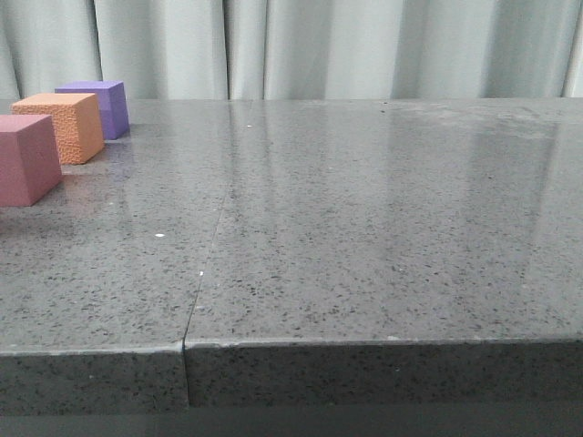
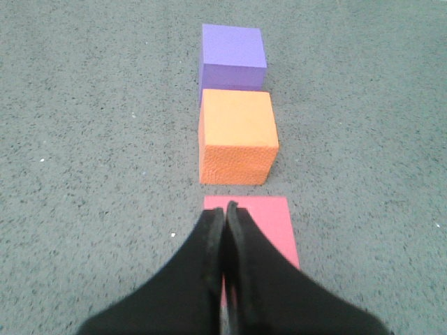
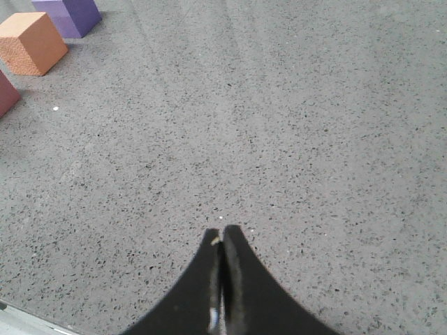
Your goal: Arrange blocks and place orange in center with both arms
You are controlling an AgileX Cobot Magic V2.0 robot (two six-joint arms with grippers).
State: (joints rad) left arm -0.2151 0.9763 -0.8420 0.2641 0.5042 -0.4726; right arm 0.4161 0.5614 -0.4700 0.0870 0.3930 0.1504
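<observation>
Three foam cubes stand in a row at the far left of the table: the purple cube (image 1: 98,106) farthest, the orange cube (image 1: 64,126) in the middle, the pink-red cube (image 1: 25,158) nearest. In the left wrist view the purple (image 2: 232,56), orange (image 2: 236,135) and pink-red (image 2: 269,223) cubes line up. My left gripper (image 2: 225,209) is shut and empty, above the pink-red cube. My right gripper (image 3: 222,234) is shut and empty over bare table, far from the cubes, which show in that view: orange (image 3: 29,43), purple (image 3: 70,14), pink-red (image 3: 4,92). Neither gripper shows in the front view.
The grey speckled table (image 1: 364,228) has a seam (image 1: 202,273) running from its front edge toward the back. A pale curtain (image 1: 319,45) hangs behind the table. The table's front edge (image 1: 364,344) is near the camera.
</observation>
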